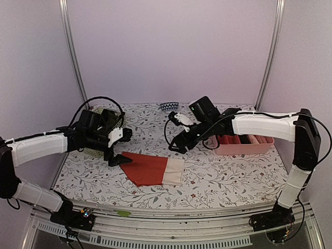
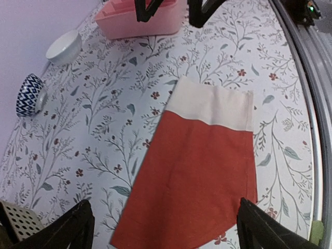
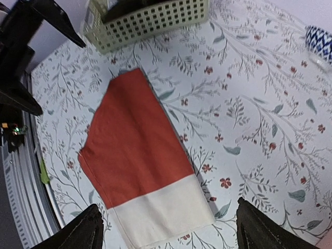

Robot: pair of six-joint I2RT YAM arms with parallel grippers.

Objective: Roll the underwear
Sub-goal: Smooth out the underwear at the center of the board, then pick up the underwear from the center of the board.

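Note:
The red-orange underwear (image 1: 150, 168) lies flat on the floral table, its cream-white part (image 1: 174, 171) towards the right. It shows in the middle of the left wrist view (image 2: 197, 176) and the right wrist view (image 3: 137, 150). My left gripper (image 1: 122, 148) is open and empty, hovering over the cloth's left corner; its fingers straddle the red end (image 2: 166, 233). My right gripper (image 1: 180, 144) is open and empty, above and behind the cream end (image 3: 171, 233). The black underwear is not clearly in view; something dark shows inside the green basket (image 3: 148, 18).
The pale green basket (image 1: 101, 151) stands at the back left under my left arm. A pink divided tray (image 1: 241, 151) holding rolled cloths stands at the right. A blue patterned bowl (image 1: 169, 106) and a white bowl (image 2: 65, 45) sit at the back.

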